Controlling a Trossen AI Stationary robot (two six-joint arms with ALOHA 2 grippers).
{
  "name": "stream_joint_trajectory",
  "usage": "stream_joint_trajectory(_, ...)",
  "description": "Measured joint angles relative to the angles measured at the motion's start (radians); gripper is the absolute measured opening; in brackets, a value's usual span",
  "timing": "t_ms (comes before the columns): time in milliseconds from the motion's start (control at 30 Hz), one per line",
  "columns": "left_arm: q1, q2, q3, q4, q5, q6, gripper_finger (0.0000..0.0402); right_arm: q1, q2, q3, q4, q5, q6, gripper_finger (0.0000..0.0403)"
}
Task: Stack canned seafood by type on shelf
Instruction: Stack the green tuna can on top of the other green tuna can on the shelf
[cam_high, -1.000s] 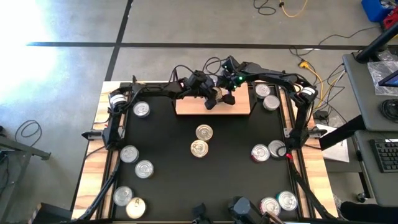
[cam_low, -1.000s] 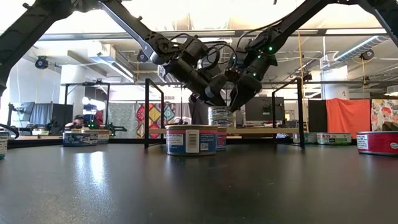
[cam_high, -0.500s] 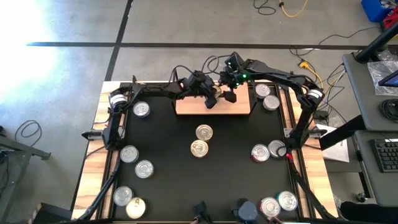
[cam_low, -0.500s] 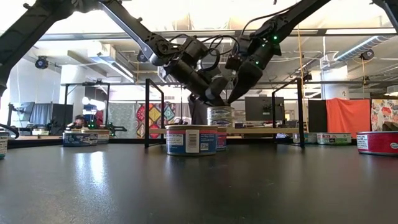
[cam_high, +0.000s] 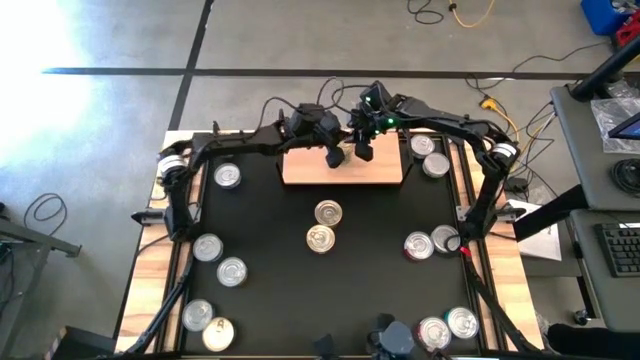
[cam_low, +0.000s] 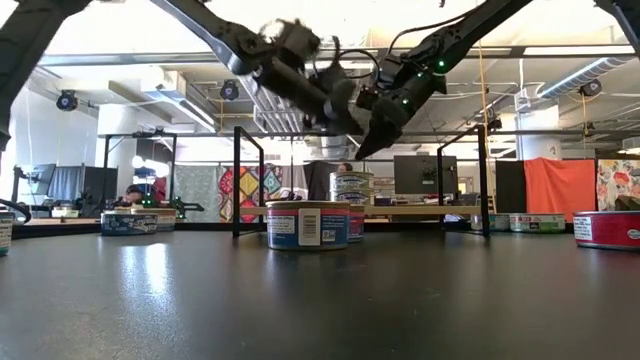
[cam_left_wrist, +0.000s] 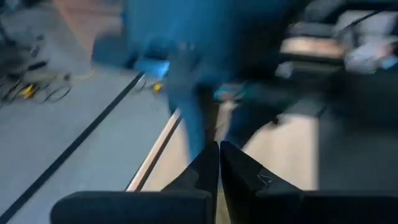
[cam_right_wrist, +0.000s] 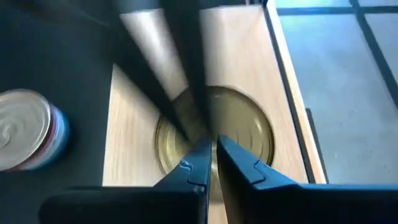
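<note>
The shelf (cam_high: 343, 168) is a light-wood board at the table's far middle, with black wire posts (cam_low: 248, 180) at its ends. A short stack of tins (cam_low: 352, 188) stands on it; the top tin has a gold lid (cam_right_wrist: 249, 134). Both grippers hover just above this stack. My left gripper (cam_high: 335, 157) is shut and blurred in its wrist view (cam_left_wrist: 219, 155). My right gripper (cam_high: 364, 150) is shut too (cam_right_wrist: 213, 152), its tips a little above the gold lid (cam_low: 362, 152). Neither holds a tin.
Loose tins lie about the black table: two at the middle (cam_high: 328, 212) (cam_high: 320, 238), several on the left (cam_high: 208, 247) and near left (cam_high: 198, 315), several on the right (cam_high: 419, 245) (cam_high: 436, 165) and near right (cam_high: 462, 322). One labelled tin (cam_low: 308, 225) stands in front of the shelf.
My right gripper has risen from beside the stack on the shelf and shut with nothing between its fingers. My left gripper has also lifted, up and toward the far edge. The stack has stayed in place on the shelf.
</note>
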Motion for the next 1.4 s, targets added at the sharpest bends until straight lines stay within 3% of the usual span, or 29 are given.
stream_joint_trajectory(100, -0.020, -0.076, -0.079, 0.066, 0.024, -0.010, 0.0001, 0.002, 0.020, -0.002, 0.021, -0.006, 0.029, 0.0017)
stream_joint_trajectory(300, -0.059, -0.239, -0.359, 0.312, 0.029, -0.047, 0.0001, 0.023, 0.087, -0.003, 0.063, -0.010, 0.057, 0.0018)
stream_joint_trajectory(467, -0.065, -0.367, -0.516, 0.391, -0.042, -0.062, 0.0001, 0.027, 0.099, -0.003, 0.095, 0.009, 0.041, 0.0018)
stream_joint_trajectory(800, -0.102, -0.530, -0.667, 0.411, -0.052, -0.071, 0.0001, 0.008, 0.109, -0.001, 0.124, 0.099, -0.034, 0.0018)
stream_joint_trajectory(933, -0.141, -0.582, -0.711, 0.415, -0.116, -0.070, 0.0001, 0.006, 0.110, 0.000, 0.133, 0.109, -0.034, 0.0018)
stream_joint_trajectory(1400, -0.199, -0.691, -0.804, 0.413, -0.173, -0.062, 0.0001, 0.004, 0.100, 0.018, 0.111, 0.166, -0.069, 0.0018)
